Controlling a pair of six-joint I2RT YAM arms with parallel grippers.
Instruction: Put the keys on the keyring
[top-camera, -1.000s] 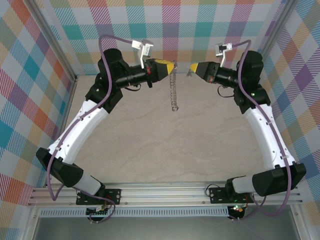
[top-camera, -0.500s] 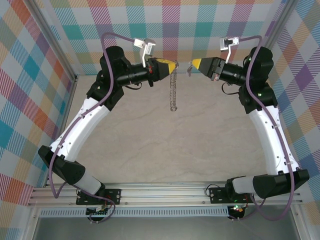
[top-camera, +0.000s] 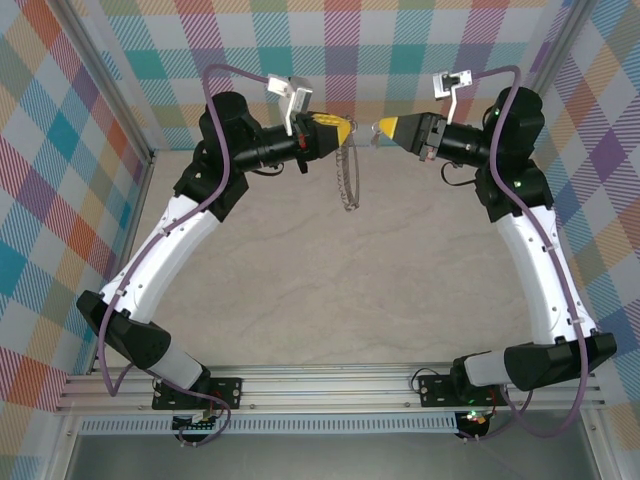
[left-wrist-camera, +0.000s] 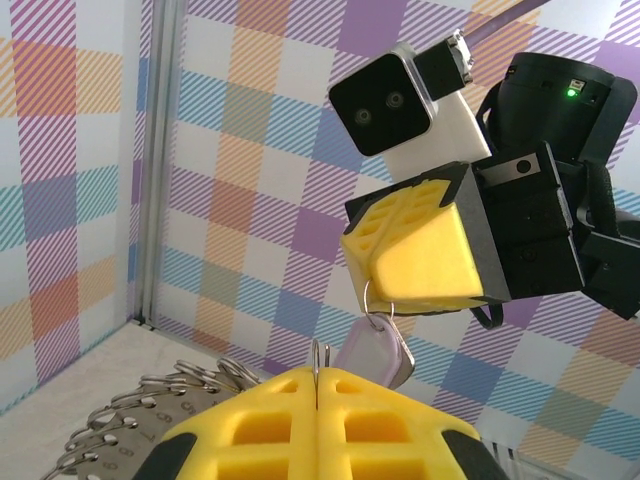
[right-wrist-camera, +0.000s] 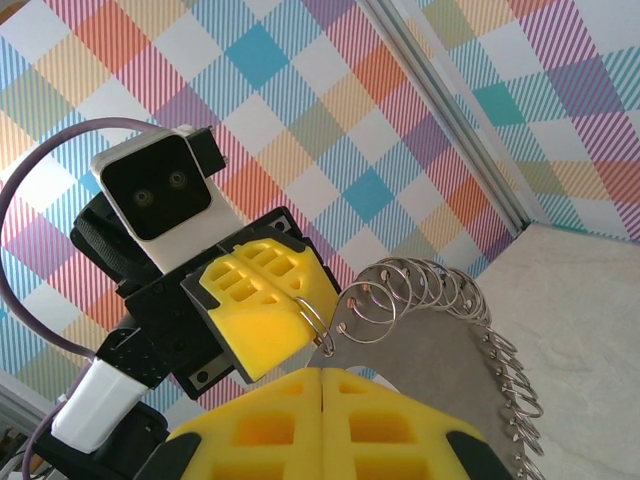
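The keyring (top-camera: 347, 182) is a flat grey metal plate (right-wrist-camera: 440, 360) edged with several silvery split rings. It hangs above the table from my left gripper (top-camera: 345, 131), which is shut on one thin ring (left-wrist-camera: 318, 355) at its top. My right gripper (top-camera: 381, 128) faces it tip to tip, almost touching. It is shut on a small wire loop from which the key (left-wrist-camera: 378, 350) dangles, its head pale lilac. The key hangs just above and behind my left fingertips (left-wrist-camera: 300, 385). In the right wrist view my own shut fingers (right-wrist-camera: 360, 395) hide the key.
The beige table top (top-camera: 330, 290) lies below both raised arms. Checked cloth walls (top-camera: 400, 50) close in the back and both sides. A metal rail (top-camera: 330, 385) carries the arm bases at the near edge.
My right gripper has moved left and slightly up, closing the gap to the left gripper. The left gripper barely moved, but the hanging keyring swung.
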